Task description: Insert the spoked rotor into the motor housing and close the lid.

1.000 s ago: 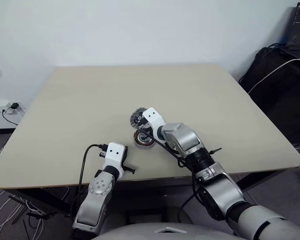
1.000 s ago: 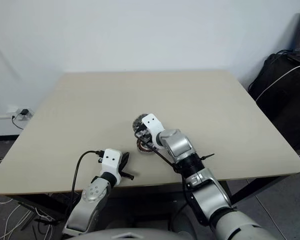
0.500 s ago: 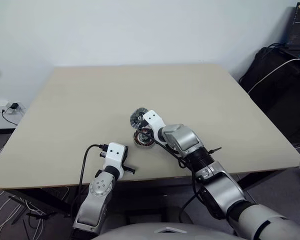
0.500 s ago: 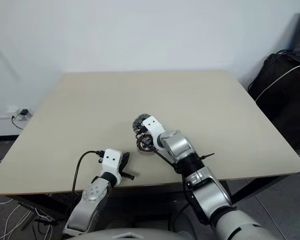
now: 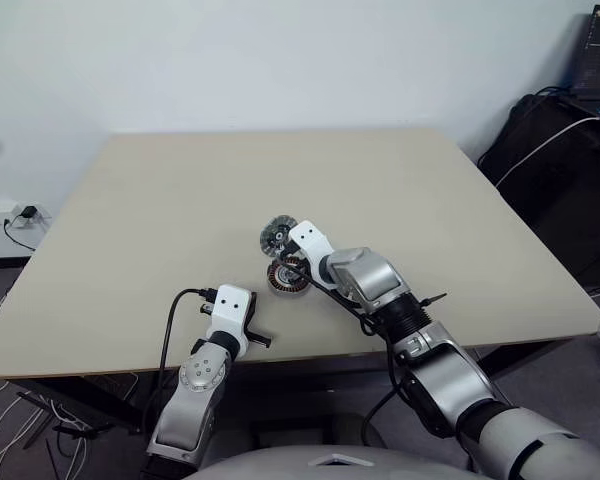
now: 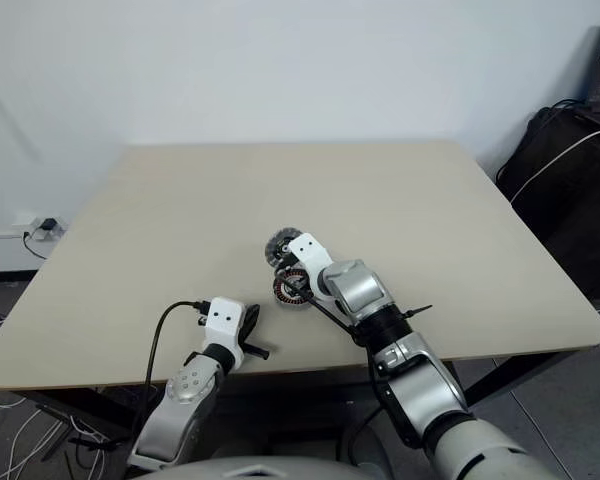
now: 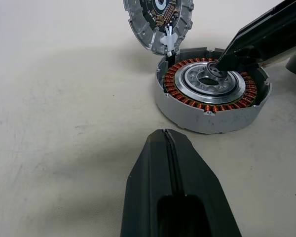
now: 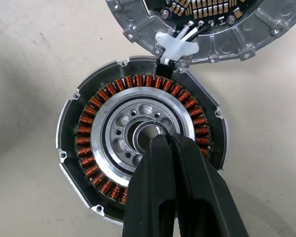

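A beige table (image 5: 160,200) carries everything here, with a dark bag (image 5: 555,180) standing off its far right side. The right arm reaches in over the middle of the table, and its gripper (image 8: 164,141) points steeply down with the two black fingers pressed together, pinching the rim of the small metal ring at the centre of the rotor, over the bore of the housing (image 8: 79,148). The left gripper (image 7: 166,136) lies low near the table's front edge, well apart from the parts, its fingers closed flat against each other and empty, aimed toward the housing. The housing (image 7: 207,111) rests flat on the table near its middle, open side up, a ring of copper windings showing around a pale metal centre with a rotor seated inside. The lid (image 7: 158,22) lies just beyond the housing, touching its far rim where a small white clip and wires join the two, and it tilts up with its ribbed inner face showing.
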You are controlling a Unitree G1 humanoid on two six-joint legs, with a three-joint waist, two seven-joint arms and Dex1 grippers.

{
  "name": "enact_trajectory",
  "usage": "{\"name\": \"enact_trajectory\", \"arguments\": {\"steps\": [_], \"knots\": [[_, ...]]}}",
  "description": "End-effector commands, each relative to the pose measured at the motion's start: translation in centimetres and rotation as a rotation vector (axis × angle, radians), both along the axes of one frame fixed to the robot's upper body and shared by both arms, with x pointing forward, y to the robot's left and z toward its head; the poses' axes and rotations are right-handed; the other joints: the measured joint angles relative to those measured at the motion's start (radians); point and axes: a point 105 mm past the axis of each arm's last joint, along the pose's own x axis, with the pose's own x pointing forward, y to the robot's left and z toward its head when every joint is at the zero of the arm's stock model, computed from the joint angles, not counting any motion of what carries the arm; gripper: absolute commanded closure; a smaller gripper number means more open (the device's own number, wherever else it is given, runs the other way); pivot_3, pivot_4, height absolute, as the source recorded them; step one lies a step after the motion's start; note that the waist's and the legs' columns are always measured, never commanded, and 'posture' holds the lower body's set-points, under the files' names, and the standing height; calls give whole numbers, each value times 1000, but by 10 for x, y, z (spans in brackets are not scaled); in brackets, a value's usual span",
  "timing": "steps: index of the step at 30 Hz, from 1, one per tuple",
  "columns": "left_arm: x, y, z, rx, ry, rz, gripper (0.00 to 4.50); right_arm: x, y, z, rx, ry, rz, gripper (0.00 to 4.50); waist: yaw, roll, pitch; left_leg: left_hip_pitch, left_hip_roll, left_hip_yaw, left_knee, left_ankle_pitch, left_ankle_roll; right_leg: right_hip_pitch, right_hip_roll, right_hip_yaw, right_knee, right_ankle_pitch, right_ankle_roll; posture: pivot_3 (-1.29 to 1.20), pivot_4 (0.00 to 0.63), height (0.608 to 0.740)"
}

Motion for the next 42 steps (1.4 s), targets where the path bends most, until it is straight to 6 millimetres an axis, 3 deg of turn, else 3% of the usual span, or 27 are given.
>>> {"name": "enact_trajectory", "arguments": {"steps": [1, 42], "knots": [[6, -4, 11, -15, -51, 0, 4500, 5, 5, 12, 9, -37, 19, 4470, 0, 0, 0, 0, 0, 0, 0, 0, 0, 0, 0, 0, 0, 0, 0, 0, 0, 740], [3, -7, 8, -16, -41, -12, 4500, 6, 19, 18, 56, -52, 53, 4470, -8, 0, 0, 0, 0, 0, 0, 0, 0, 0, 0, 0, 0, 0, 0, 0, 0, 740]]}}
